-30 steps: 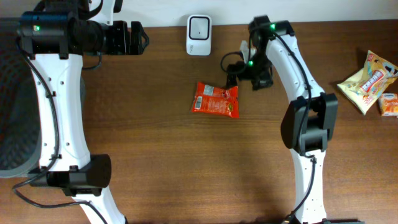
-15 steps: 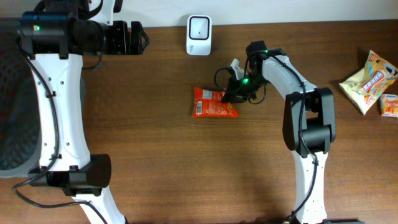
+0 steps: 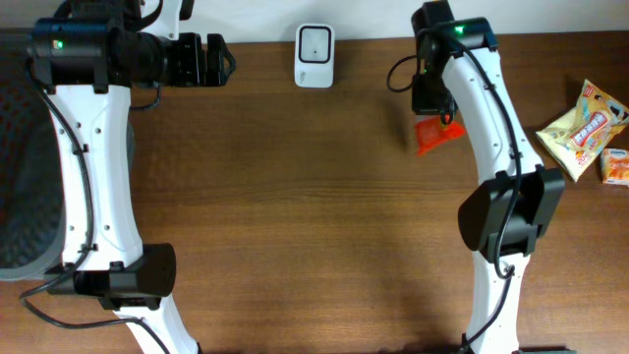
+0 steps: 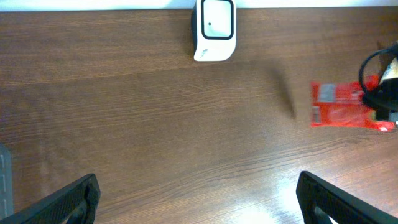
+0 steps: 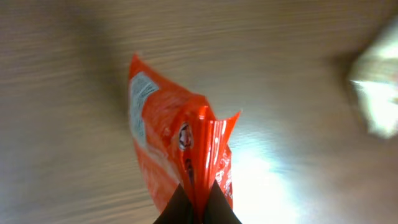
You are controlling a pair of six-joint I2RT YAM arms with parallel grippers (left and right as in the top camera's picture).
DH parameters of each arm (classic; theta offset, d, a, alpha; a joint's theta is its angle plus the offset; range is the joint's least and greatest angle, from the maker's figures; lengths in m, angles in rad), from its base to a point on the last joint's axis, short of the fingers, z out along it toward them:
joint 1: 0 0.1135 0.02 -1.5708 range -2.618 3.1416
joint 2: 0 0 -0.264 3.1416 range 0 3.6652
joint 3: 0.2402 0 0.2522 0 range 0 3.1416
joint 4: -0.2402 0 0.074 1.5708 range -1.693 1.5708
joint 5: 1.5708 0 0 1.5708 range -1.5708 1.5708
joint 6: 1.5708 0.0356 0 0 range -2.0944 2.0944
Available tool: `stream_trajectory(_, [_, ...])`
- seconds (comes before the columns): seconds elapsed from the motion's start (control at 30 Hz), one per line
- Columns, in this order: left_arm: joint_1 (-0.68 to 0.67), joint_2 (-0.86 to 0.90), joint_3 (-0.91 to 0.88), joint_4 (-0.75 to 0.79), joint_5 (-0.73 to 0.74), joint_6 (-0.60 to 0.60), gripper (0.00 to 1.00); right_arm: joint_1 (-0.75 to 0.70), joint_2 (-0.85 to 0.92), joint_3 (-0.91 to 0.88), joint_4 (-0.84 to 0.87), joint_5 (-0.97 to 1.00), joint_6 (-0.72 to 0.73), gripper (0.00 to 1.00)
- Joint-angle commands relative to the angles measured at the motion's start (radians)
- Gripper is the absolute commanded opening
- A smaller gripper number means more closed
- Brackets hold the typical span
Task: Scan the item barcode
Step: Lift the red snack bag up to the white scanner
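A red snack packet (image 3: 438, 134) hangs off the table, with my right gripper (image 3: 433, 106) shut on its crimped top edge. The right wrist view shows the packet (image 5: 166, 138) dangling, pinched between the dark fingers (image 5: 214, 208) of that gripper (image 5: 198, 202); a pale label patch faces left. The white barcode scanner (image 3: 314, 55) stands at the table's back edge, left of the packet. My left gripper (image 4: 198, 186) is open over bare wood, far left of both. From the left wrist view, the scanner (image 4: 214, 29) is ahead and the packet (image 4: 344, 106) is at the right.
A yellow snack bag (image 3: 580, 126) and a small orange pack (image 3: 615, 164) lie at the right edge of the table. The yellow bag shows as a pale blur (image 5: 376, 93) in the right wrist view. The dark wooden table (image 3: 295, 216) spans the whole scene.
My right gripper came down on the red packet at the table's middle, shut on it, then lifted it up and to the right. The left arm has not moved.
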Motion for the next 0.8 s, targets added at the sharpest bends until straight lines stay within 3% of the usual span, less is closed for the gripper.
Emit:
stream_trajectory(0.0, [0.003,-0.011,0.006,0.002,0.003,0.020,0.99,0.062,-0.005,-0.005,0.007,0.283,0.115,0.04])
stream_trajectory(0.17, [0.003,-0.011,0.006,0.002,0.004,0.020,0.99,0.122,0.102,-0.016,0.058,0.269,0.115,0.04])
stream_trajectory(0.37, [0.003,-0.011,0.006,0.002,0.004,0.020,0.99,0.257,0.186,-0.016,0.130,0.103,0.115,0.06])
stream_trajectory(0.47, [0.003,-0.011,0.006,0.002,0.004,0.020,0.99,0.351,0.186,-0.011,0.174,-0.032,0.110,0.23])
stream_trajectory(0.5, [0.003,-0.011,0.006,0.002,0.004,0.020,0.99,0.372,0.186,-0.006,0.185,-0.077,0.110,0.34])
stream_trajectory(0.53, [0.003,-0.011,0.006,0.002,0.004,0.020,0.99,0.386,0.185,0.006,0.191,-0.129,0.110,0.57])
stream_trajectory(0.57, [0.003,-0.011,0.006,0.002,0.004,0.020,0.99,0.393,0.185,0.027,0.188,-0.184,0.109,0.73])
stream_trajectory(0.6, [0.003,-0.011,0.006,0.002,0.004,0.020,0.99,0.394,0.185,0.055,0.179,-0.234,0.107,0.81])
stream_trajectory(0.7, [0.003,-0.011,0.006,0.002,0.004,0.020,0.99,0.341,0.181,0.180,0.096,-0.319,0.107,0.83])
stream_trajectory(0.73, [0.003,-0.011,0.006,0.002,0.004,0.020,0.99,0.312,0.181,0.220,0.057,-0.322,0.107,0.99])
stream_trajectory(0.77, [0.003,-0.011,0.006,0.002,0.004,0.020,0.99,0.277,0.181,0.255,0.018,-0.322,0.108,0.99])
